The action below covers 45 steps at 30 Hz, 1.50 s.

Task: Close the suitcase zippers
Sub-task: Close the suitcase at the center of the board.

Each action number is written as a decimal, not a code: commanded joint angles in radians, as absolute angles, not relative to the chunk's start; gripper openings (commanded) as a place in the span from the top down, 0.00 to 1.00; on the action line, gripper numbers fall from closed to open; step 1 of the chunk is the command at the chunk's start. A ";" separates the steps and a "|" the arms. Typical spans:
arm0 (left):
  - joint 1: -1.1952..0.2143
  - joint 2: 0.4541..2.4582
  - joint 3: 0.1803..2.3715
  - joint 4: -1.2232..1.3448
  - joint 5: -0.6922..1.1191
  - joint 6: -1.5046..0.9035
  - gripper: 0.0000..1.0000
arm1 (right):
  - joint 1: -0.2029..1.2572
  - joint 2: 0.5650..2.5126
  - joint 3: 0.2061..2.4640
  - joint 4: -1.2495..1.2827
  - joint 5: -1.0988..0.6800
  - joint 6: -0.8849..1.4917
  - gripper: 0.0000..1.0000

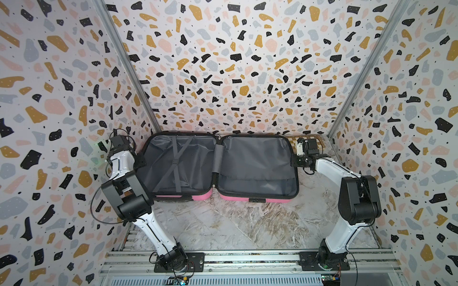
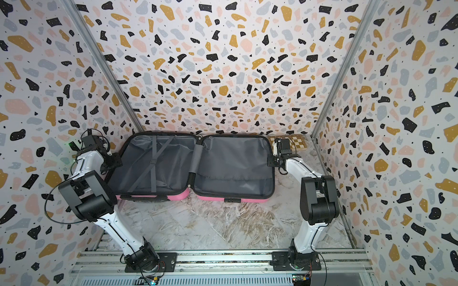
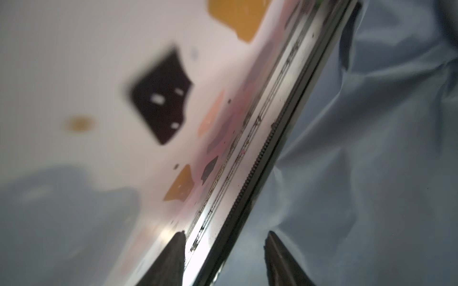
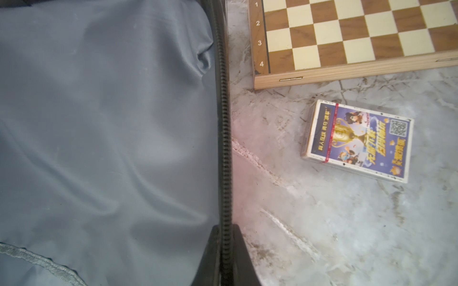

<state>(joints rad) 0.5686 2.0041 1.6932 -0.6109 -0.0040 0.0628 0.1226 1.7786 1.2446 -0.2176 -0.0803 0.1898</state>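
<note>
1. Along the far edge of the worktop (image 1: pixel 247 222), the suitcase (image 1: pixel 257 163) lies open flat.
2. Left fingers (image 3: pixel 173 260) straddle its rim, spread; right fingers (image 4: pixel 244 257) pinch the zippers (image 4: pixel 224 138).
3. Gripping stage; next likely folds one half over.

The pink suitcase (image 2: pixel 233 166) lies wide open on the marble-look tabletop (image 2: pixel 235 225). Both grey-lined halves are flat, with crossed straps (image 2: pixel 152 163) in the half on the left arm's side. A black zipper track (image 2: pixel 247 196) rims both shells, unjoined. The left gripper (image 2: pixel 116 161) is at the case's outer edge and the right gripper (image 2: pixel 272 162) at the opposite edge, their jaws too small to read. A wooden chessboard (image 2: pixel 298 143) lies just behind the right wrist, by the terrazzo back wall (image 2: pixel 223 74).
</note>
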 commanded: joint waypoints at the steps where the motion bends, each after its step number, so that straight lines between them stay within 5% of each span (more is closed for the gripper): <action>1: 0.574 2.017 1.734 -0.627 0.013 0.047 0.58 | 0.089 1.776 1.267 -0.276 0.007 0.185 1.00; 7: 0.574 2.017 1.768 -0.656 0.066 0.040 1.00 | 0.095 1.777 1.261 -0.269 -0.041 0.200 1.00; 22: 0.504 1.706 1.932 -0.750 0.136 0.028 1.00 | 0.097 1.762 1.197 -0.216 -0.200 0.242 1.00; 45: -0.164 1.627 2.244 -0.860 -0.276 0.324 1.00 | 0.247 1.685 1.115 -0.024 -0.496 0.543 1.00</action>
